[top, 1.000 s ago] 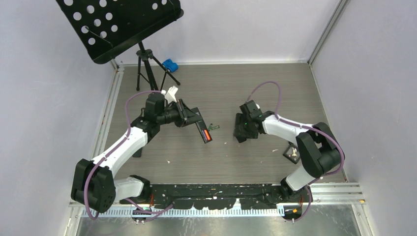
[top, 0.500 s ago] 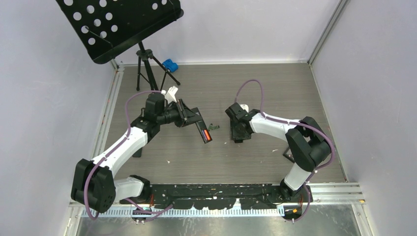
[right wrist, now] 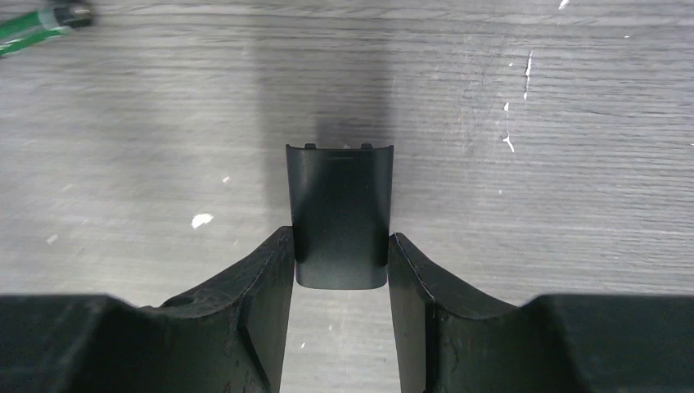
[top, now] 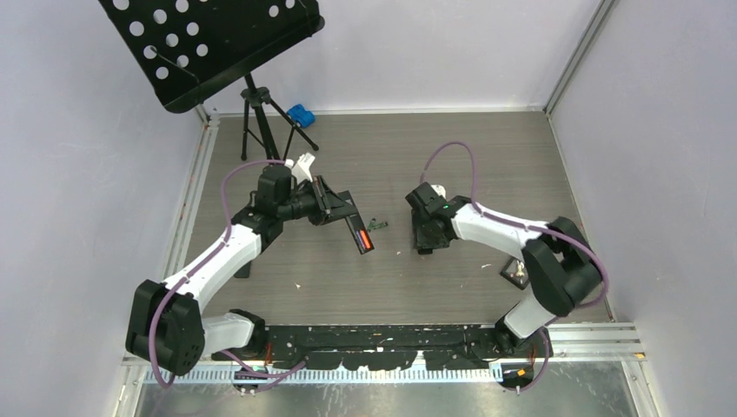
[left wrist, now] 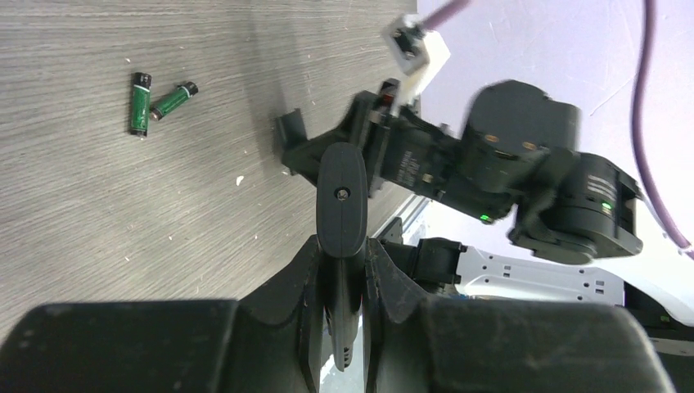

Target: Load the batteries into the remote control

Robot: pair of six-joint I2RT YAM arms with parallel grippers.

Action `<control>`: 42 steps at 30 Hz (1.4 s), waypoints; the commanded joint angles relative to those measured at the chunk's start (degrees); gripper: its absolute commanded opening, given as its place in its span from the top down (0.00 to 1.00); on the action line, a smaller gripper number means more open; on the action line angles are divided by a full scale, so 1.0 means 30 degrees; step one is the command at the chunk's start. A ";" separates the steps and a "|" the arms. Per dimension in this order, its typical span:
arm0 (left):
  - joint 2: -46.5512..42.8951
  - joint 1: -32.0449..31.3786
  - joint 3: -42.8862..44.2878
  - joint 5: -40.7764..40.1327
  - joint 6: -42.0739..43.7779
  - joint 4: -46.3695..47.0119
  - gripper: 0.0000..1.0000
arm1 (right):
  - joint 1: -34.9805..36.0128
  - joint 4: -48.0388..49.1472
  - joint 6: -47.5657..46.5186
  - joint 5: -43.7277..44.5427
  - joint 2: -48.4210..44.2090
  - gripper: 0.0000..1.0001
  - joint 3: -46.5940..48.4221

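My left gripper [top: 343,213] [left wrist: 342,246] is shut on the black remote control [top: 360,233] [left wrist: 341,201], held edge-on above the table. An orange strip [top: 368,241] shows in its open back. Two green batteries [top: 375,225] lie on the table just right of the remote's tip, and appear in the left wrist view as one [left wrist: 141,102] beside the other [left wrist: 173,100]. My right gripper [top: 424,236] [right wrist: 340,246] is down at the table, its fingers pressed on both long sides of the flat black cover [right wrist: 340,214]. One green battery [right wrist: 33,24] shows at that view's top left.
A perforated black music stand [top: 209,43] on a tripod [top: 261,126] stands at the back left, with a blue object [top: 300,113] beside it. A small dark item [top: 514,271] lies near the right arm's elbow. White specks dot the wooden tabletop [top: 391,165].
The right wrist swung left toward the remote, then eased back a little, and its jaws narrowed onto the black cover. The left arm and the remote have not moved.
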 commanded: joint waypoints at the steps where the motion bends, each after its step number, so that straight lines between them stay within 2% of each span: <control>1: 0.0155 0.0128 0.0009 -0.0123 0.0911 0.0576 1.00 | 0.0285 0.0664 -0.0774 -0.1749 -0.3765 0.65 -0.0029; 8: 0.0327 0.0106 0.0288 0.0061 0.1764 0.0578 1.00 | 0.1891 0.2176 -0.1657 -0.5278 -0.7805 0.64 0.0189; 13: 0.0500 0.0105 0.0426 0.0634 0.1425 0.0580 1.00 | 0.3583 0.2755 -0.2095 -0.5728 -0.8983 0.62 0.1042; 22: 0.0501 0.0105 0.0273 0.1270 0.0067 0.1239 1.00 | 0.5147 0.3107 -0.2051 -0.5335 -0.7783 0.61 0.2092; 35: 0.0352 0.0105 -0.0042 0.1981 -0.1463 0.2333 1.00 | 0.5636 0.4318 -0.1609 -0.4307 -0.6363 0.61 0.2062; 42: 0.0253 0.0105 -0.0100 0.1802 -0.1789 0.2380 1.00 | 0.5811 0.4202 -0.1771 -0.4996 -0.6049 0.59 0.2243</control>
